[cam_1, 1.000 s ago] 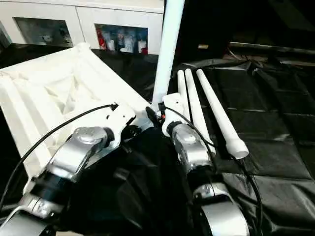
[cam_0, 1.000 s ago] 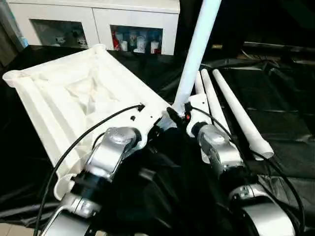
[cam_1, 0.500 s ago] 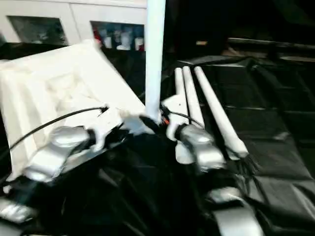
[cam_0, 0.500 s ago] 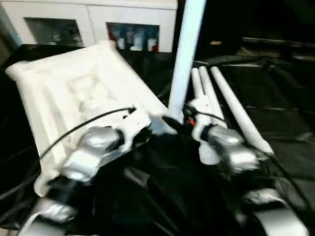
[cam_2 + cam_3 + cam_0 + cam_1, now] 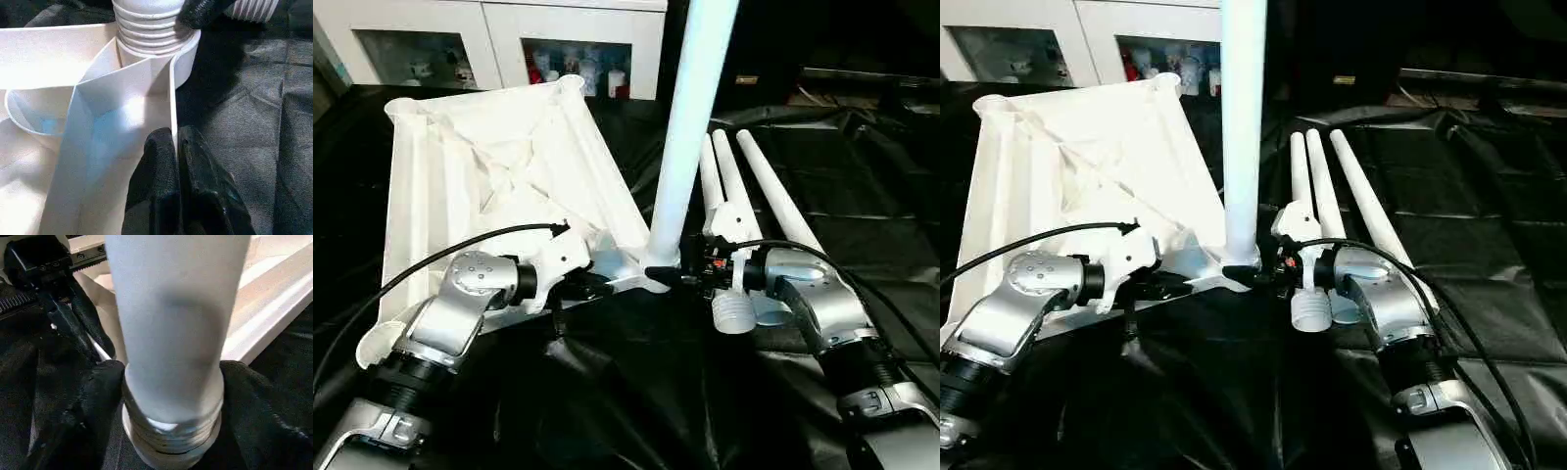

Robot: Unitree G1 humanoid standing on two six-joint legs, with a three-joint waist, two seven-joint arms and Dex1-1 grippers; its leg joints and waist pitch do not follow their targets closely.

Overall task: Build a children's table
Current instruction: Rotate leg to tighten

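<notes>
Right wrist view: right end effector (image 5: pixel 168 377) clamps leg (image 5: pixel 690 127) base, threads half-seated in tabletop (image 5: pixel 499 186) socket; left end effector (image 5: pixel 176 161) pinches rim. Next: keep twisting.

Silver, rounded forearms (image 5: pixel 460 313) carry white wrist housings and looping black cables (image 5: pixel 440 257); each gripper has black fingers (image 5: pixel 188 181).

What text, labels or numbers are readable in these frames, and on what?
None readable.
Tabletop, upright leg and the three loose legs: plain white, no markings.
Items behind the cabinet's glass doors: any labels too small to read.
Small yellowish tag on the dark shelf at the back: too small to read.
Right end effector, red spot beside it: no legible characters.
</notes>
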